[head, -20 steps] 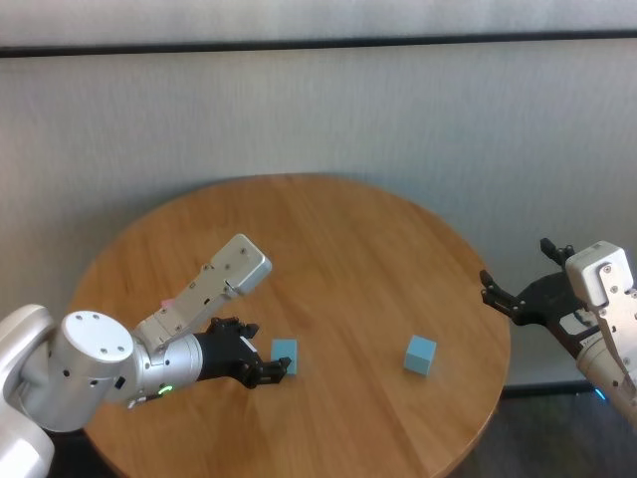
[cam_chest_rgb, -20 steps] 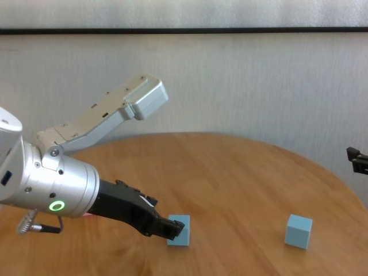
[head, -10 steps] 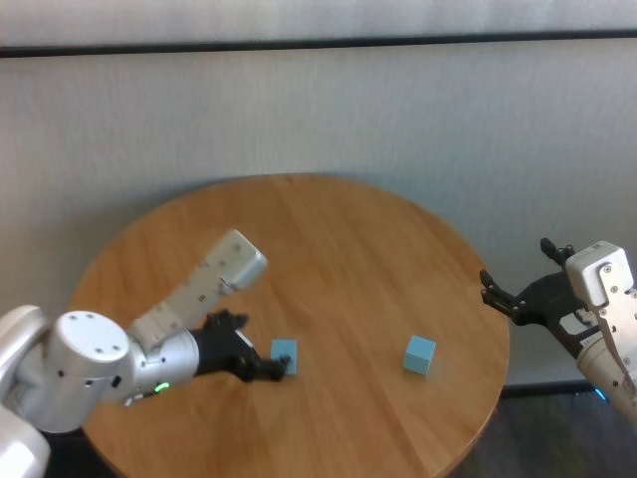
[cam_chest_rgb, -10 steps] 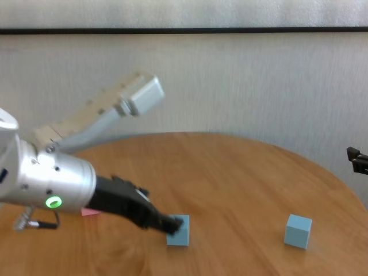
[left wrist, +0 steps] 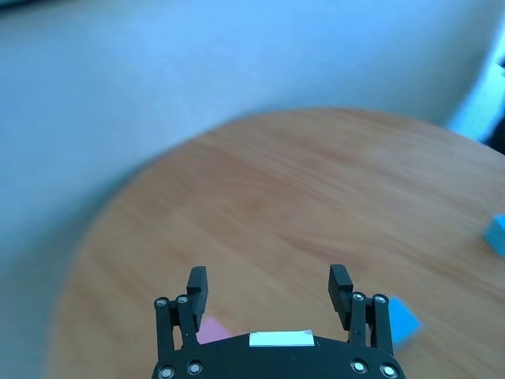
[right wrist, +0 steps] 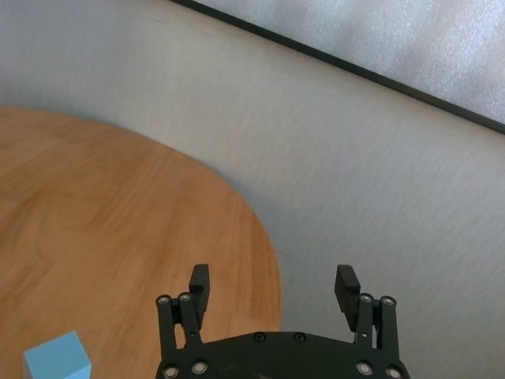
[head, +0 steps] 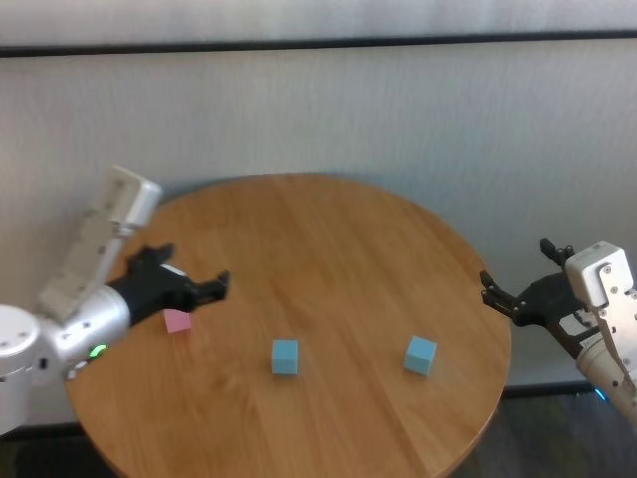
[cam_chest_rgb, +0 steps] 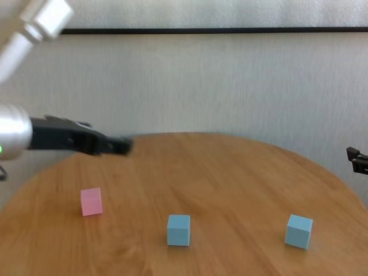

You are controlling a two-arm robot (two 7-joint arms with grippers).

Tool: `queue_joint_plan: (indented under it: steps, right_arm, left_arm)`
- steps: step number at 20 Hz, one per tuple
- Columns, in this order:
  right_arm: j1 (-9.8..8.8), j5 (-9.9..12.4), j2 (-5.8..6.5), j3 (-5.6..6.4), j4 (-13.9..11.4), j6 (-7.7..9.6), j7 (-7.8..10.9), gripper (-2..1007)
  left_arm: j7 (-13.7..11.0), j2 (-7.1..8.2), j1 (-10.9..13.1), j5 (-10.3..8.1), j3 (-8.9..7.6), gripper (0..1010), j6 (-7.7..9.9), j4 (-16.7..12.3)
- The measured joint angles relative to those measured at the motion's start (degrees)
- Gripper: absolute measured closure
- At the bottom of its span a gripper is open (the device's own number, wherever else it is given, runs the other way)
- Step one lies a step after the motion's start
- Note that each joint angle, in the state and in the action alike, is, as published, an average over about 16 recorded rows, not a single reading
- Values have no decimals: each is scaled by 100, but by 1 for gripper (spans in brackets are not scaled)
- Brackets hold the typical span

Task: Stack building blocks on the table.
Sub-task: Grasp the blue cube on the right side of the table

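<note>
Three cubes apart on the round wood-grain worktop, none stacked. Pink cube near the left edge, partly tucked under the left gripper in the head view, fully exposed in the chest view. First light blue cube toward the near middle of the worktop, well apart from the pink one. Second light blue cube toward the right edge, set slightly askew.

Left gripper raised above the worktop's left side, over and just beyond the pink cube, touching nothing. Fingers spread wide and empty in the left wrist view, with bare wood between them. Smeared in the chest view, so fingertip outline hard to make out there. In the left wrist view, only a sliver of pink showing behind the gripper body, one blue cube half hidden beside it, the other cut off at the picture's border.

Right gripper parked off the worktop, just past its right edge, fingers spread wide with nothing between them. Barely a dark tip of it visible in the chest view, the rest cut off. In the right wrist view, one blue cube cropped at the border, on the wood near the right edge.

Near edge of the worktop cut off in both head and chest views.
</note>
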Motion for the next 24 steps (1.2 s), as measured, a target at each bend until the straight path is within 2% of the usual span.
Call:
queue_joint_plan:
  steps: [5,10,18,21,24]
  right_arm:
    - [0,0,0,0,0,0,0,4]
    - [0,0,0,0,0,0,0,4]
    - [0,1,0,0,0,1,12,4]
    - [3,15,-2,-7,-6,16,90,4]
    - [14,76,-13,-23,-17,79,255,4]
  left_arm:
    - [473,-72,242,-11,-462,7,-239,-144]
    - [851,-192,324,129,-700,7,-458,-59]
    - [1148,-348,280,323,-774,7,-625,143]
    - [1136,-352,270,332,-765,7,-625,153]
    - [1110,-336,272,319,-751,7,-611,138]
